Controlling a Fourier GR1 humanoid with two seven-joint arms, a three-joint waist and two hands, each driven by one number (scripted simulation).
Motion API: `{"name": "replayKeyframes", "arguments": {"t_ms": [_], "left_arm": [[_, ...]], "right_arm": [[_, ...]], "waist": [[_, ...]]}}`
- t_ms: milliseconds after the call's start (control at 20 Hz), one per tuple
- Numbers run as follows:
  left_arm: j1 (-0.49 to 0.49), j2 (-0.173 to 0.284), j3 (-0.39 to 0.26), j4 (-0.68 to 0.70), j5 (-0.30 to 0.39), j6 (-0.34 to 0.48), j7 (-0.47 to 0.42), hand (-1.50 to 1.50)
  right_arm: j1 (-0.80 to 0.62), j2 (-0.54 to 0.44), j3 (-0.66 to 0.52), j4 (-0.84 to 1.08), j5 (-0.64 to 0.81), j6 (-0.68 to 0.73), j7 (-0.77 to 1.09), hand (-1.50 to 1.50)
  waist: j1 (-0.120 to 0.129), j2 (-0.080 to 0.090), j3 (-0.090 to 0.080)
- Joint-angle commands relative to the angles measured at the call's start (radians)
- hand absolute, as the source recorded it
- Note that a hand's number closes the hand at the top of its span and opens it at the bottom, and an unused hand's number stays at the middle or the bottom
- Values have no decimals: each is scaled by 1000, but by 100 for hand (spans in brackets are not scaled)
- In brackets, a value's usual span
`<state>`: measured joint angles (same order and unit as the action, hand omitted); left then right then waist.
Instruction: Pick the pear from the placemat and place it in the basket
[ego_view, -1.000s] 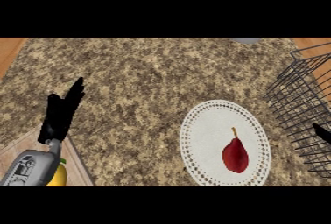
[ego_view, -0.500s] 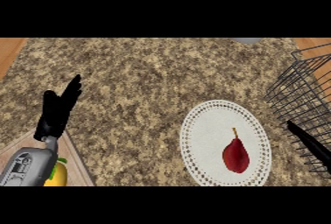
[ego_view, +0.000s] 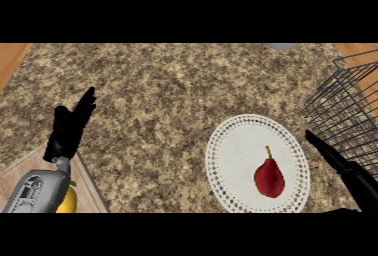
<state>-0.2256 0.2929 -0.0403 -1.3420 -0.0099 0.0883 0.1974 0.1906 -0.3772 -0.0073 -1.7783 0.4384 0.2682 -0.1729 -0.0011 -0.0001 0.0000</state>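
Red and narrow at the stem, the pear (ego_view: 269, 177) lies on a white round placemat (ego_view: 240, 145) with a lacy dotted rim, its stem pointing away from the robot. The placemat sits flat on the speckled stone table (ego_view: 177, 85), toward the right. Just right of it stands a dark wire basket (ego_view: 351, 107), partly cut off by the view's right edge. The right hand (ego_view: 336, 160) comes in at the lower right, between placemat and basket, its fingers straight and released, pointing up along the placemat's right rim; it touches neither pear nor basket as far as can be seen. The left hand (ego_view: 70, 130) rests at the left over the table, fingers straight and up, holding nothing. Below its grey forearm a yellow thing (ego_view: 69, 200) shows partly.
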Motion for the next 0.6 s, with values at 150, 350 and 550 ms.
{"name": "replayKeyframes", "arguments": {"t_ms": [150, 350, 550], "left_arm": [[5, -13, 38, -27, -40, -39, 27, 0], [16, -56, 30, -65, -61, -20, 53, 0], [29, -57, 59, -71, -67, -62, 42, 0]], "right_arm": [[-23, 66, 20, -23, 55, 36, 36, -150], [-21, 98, 12, 135, 109, -52, -107, -150], [-85, 144, 34, 86, 128, -15, 9, -150]], "waist": [[-1, -1, 0], [-1, -1, 0], [0, -1, 0]]}}
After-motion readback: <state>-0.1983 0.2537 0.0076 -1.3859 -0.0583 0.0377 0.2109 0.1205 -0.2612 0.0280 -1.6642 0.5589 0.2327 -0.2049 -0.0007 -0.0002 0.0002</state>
